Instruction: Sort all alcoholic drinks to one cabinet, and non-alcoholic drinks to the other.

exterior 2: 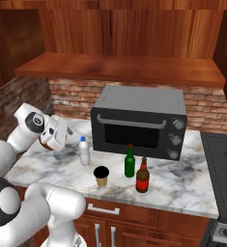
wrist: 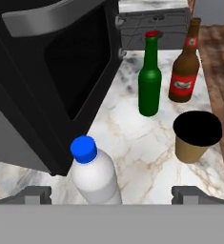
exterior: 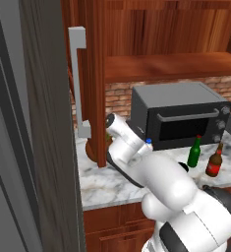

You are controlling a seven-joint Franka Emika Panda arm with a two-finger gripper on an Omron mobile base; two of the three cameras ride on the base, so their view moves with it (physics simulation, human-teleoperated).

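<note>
While the gripper (wrist: 111, 194) hangs low over the marble counter (wrist: 132, 138) with jaws spread wide and nothing held, the white bottle (wrist: 95, 175) stands upright a little ahead of its fingertips. Beyond it: paper cup (wrist: 195, 137) ahead right, then green bottle (wrist: 149, 78) and brown bottle (wrist: 185, 66) side by side. Toaster oven (wrist: 51, 71) flanks the left.

Glossy white rounded arm (exterior 2: 18, 159) segments, dark grey joint rings, black caps
</note>
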